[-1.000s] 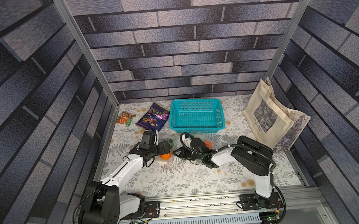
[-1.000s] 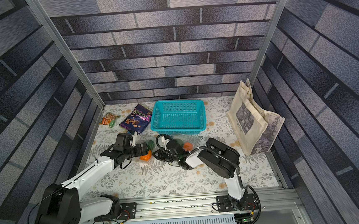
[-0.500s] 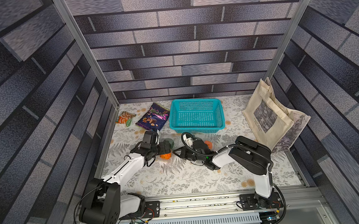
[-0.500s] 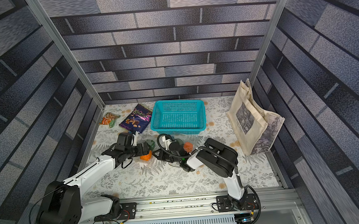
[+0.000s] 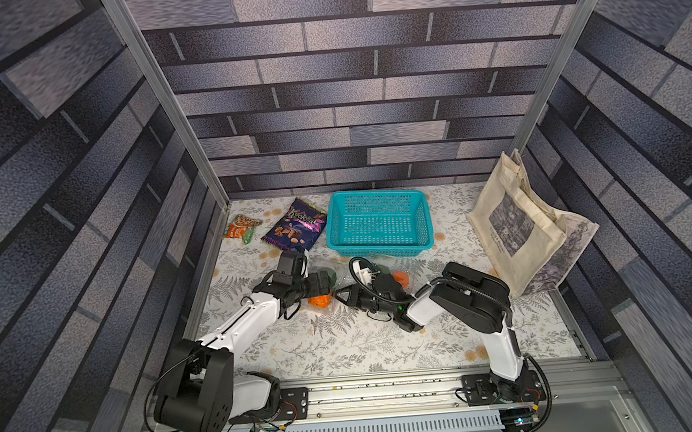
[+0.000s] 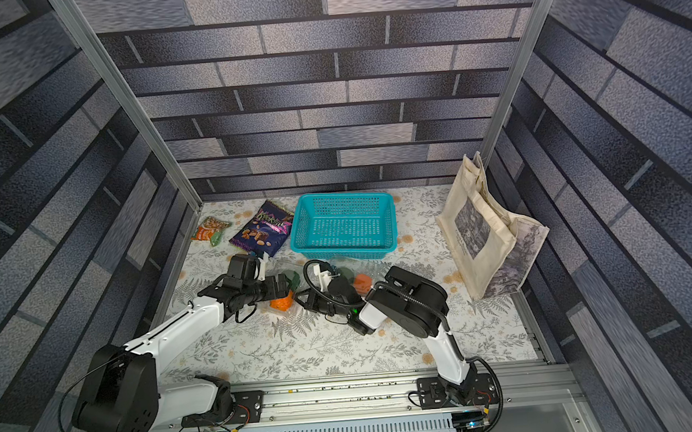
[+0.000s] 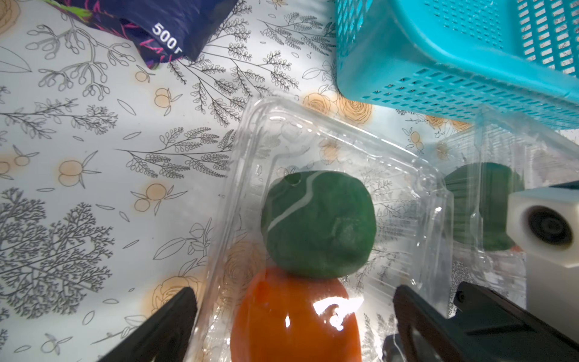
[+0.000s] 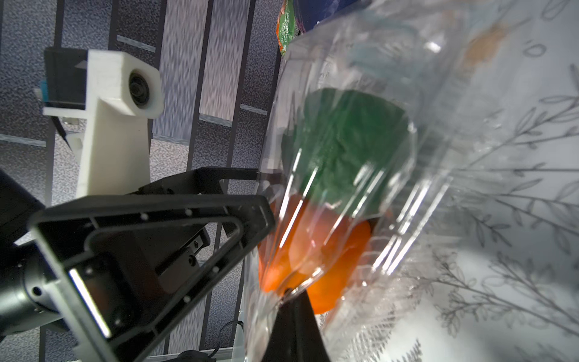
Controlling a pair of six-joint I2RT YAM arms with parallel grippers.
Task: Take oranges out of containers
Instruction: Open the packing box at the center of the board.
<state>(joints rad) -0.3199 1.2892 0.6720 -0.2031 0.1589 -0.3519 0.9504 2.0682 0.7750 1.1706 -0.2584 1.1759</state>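
While the right gripper (image 8: pixel 289 297) pinches tight on the edge of the clear box (image 7: pixel 434 200), likely to steady it, the left gripper (image 7: pixel 293 294) gapes wide astride it, holding nothing. Inside, left of centre in both top views, lie an orange fruit (image 5: pixel 318 301) and a green fruit (image 7: pixel 318 224); a second box (image 7: pixel 482 147) sits beyond

Left arm (image 5: pixel 255 315): stretched low and forward from its base, with the forearm angled toward the middle.
Left gripper (image 5: pixel 326 285): jaws are spread fully, with the dark fingers (image 7: pixel 169 322) held far apart.
Right arm (image 5: pixel 468 296): folded sharply at the elbow, with the forearm laid low and turned toward the left arm.
Right gripper (image 5: pixel 339 296): jaws are pressed together on the thin edge of a clear container (image 8: pixel 407 219).
Grippers: placed just beside each other.
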